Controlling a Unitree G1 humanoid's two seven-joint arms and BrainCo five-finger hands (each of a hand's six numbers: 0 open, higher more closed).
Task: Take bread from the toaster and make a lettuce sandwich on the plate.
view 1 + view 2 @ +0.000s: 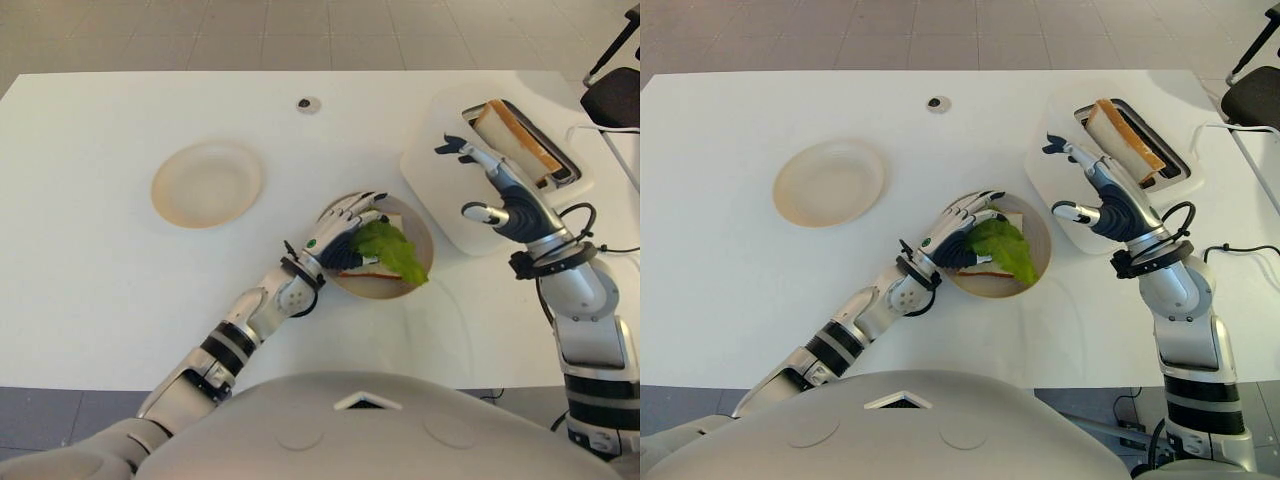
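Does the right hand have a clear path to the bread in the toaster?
Probably yes: right hand, open, sits beside the toaster; the bread sticks up from its slot, nothing between.

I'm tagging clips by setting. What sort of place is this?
Likely a lab or demo room staged as a kitchen: a toaster and plate on a white table, tiled floor beyond.

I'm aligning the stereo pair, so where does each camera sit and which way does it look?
Left eye view: on the head, looking forward and down at the white table; both arms show, left hand at the round tan plate.
Right eye view: slightly to the right, same direction; right hand by the white toaster.
Shared: the whole scene, including the green lettuce leaf.
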